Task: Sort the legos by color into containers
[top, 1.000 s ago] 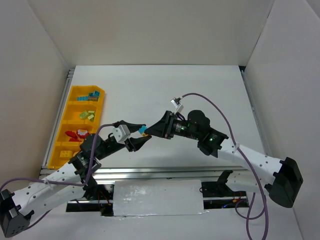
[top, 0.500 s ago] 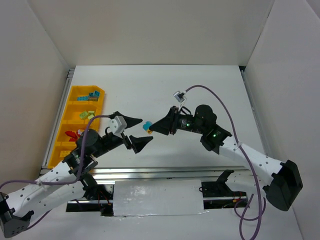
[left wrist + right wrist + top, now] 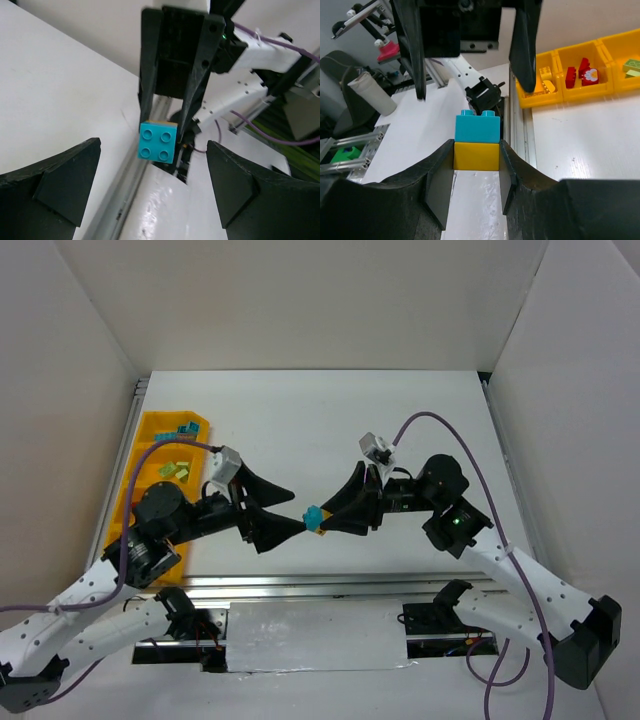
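A teal lego (image 3: 477, 127) sits stacked on a yellow lego (image 3: 476, 156), and my right gripper (image 3: 328, 520) is shut on the yellow one, holding the pair above the table's near middle. In the top view the teal lego (image 3: 314, 516) shows, with a little of the yellow one. My left gripper (image 3: 297, 511) faces it with the jaws wide open. From the left wrist, the teal lego (image 3: 158, 141) hangs studs-on just beyond my two fingers (image 3: 55, 185), touching neither. The containers are compartments of a yellow-orange tray (image 3: 148, 426) at the left, partly covered by my left arm.
Teal legos (image 3: 183, 428) lie in the tray's far compartment and pale green ones (image 3: 175, 470) in the one nearer. The right wrist view shows red legos (image 3: 578, 75) and yellow legos (image 3: 545, 82) in the tray (image 3: 570, 95). A metal rail (image 3: 330, 585) runs along the near edge.
My left gripper has opened wide from about half open at the lego pair. Both wrists have swung, and the held pair has moved right and nearer the front edge.
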Available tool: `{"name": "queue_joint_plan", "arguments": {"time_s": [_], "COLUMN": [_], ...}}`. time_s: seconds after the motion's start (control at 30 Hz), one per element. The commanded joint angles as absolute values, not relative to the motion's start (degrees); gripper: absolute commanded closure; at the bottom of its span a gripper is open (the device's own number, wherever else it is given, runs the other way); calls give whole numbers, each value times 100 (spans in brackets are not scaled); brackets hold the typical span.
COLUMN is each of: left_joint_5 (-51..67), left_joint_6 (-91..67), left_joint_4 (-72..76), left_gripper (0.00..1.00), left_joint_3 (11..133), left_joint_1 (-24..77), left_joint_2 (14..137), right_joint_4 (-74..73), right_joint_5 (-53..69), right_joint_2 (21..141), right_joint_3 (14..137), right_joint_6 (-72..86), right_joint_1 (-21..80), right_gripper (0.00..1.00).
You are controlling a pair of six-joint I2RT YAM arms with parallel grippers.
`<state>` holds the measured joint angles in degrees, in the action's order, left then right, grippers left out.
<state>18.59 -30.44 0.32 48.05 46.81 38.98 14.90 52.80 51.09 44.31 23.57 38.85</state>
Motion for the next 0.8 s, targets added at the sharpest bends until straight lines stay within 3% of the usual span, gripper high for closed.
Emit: {"name": "queue_joint_plan", "arguments": {"time_s": [0.0,0.3,0.4,0.5,0.67,0.77], "left_joint_5": [2882,3199,3225,3261,3278,3121], "left_joint_6": [-3542,-3463,-3445,-3428,-3358,-3322], "left_joint_4": [473,773,817,861,756,721], "left_gripper": [0,13,21,35,47,78], "left_joint_3": [4738,4737,4746,4781,4851,4878], "left_joint_1": [4711,4720,4711,4711,4711,4711], "left_joint_2": [4069,4482,4588,4702,4816,4825], "right_joint_4": [1494,1696,1661,1670,1652,1591], "right_joint_5": [5678,5800,5862,5932,5898,5897], "right_joint_2": [5150,5203,5247,5291,5273,5317], "right_joint_3": [4772,4737,4746,4755,4772,4808], "right_joint_6": [2206,2435,2408,2417,2452,2452], "right_joint_1": [3894,3911,3911,3937,3937,3981], "right_gripper": [100,100,100,100,100,100]}}
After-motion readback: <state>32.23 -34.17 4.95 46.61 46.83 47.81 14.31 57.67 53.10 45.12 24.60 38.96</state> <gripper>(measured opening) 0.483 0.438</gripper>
